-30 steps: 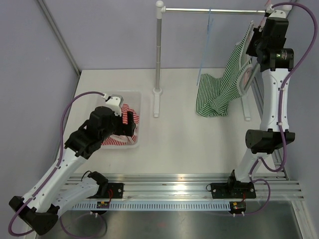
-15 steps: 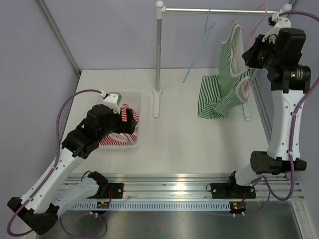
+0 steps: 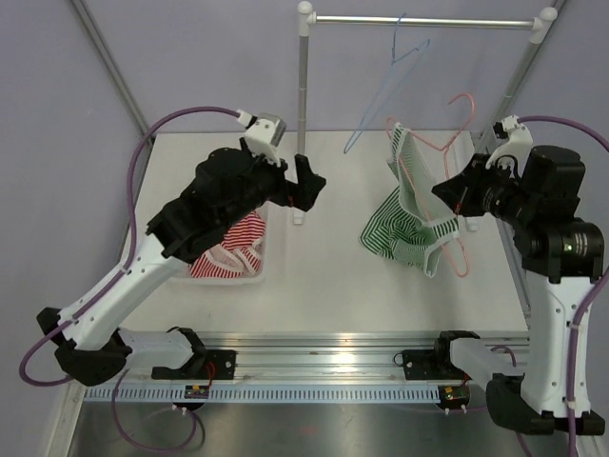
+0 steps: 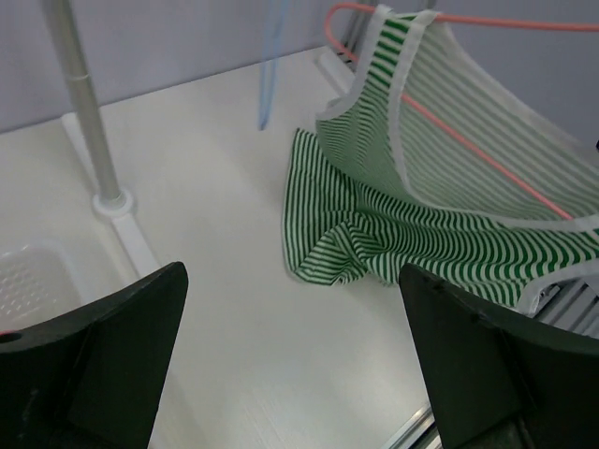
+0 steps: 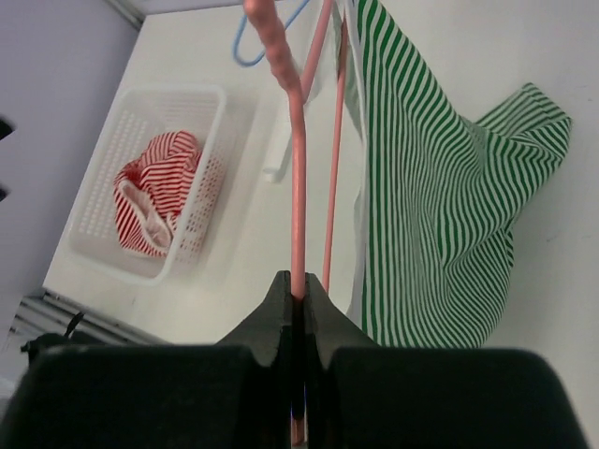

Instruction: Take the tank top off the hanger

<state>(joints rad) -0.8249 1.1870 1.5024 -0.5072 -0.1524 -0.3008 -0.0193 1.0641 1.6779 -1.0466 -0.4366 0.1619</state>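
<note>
White desk (image 3: 333, 286) inside lilac walls; a garment rail (image 3: 419, 20) is mounted along the far edge, with a blue hanger (image 4: 270, 65) hooked on it and nothing hung on that hanger. The pink hanger (image 5: 298, 206) is not on the rail: it is held in the air over the right half of the desk, tilted, with the right gripper (image 5: 298, 285) pinched tight on its wire. The tank top (image 3: 404, 224), green and white striped, is draped on this hanger by its straps, and its lower part appears to be bunched on the desk surface toward the right edge. Holding the hanger low and tilted is judged to slacken the cloth and turn the garment toward the other arm. The left gripper (image 4: 292, 281) is raised over the middle of the desk, its fingers spread wide with nothing between them, and is aimed at the striped cloth but is well apart from it. This pose is read as preparation to grasp the fabric and draw it off while the hanger is kept fixed. Near the left edge a white basket (image 3: 233, 274) is noted, with a red striped garment (image 3: 228, 252) in it. Removal is not yet done.
</note>
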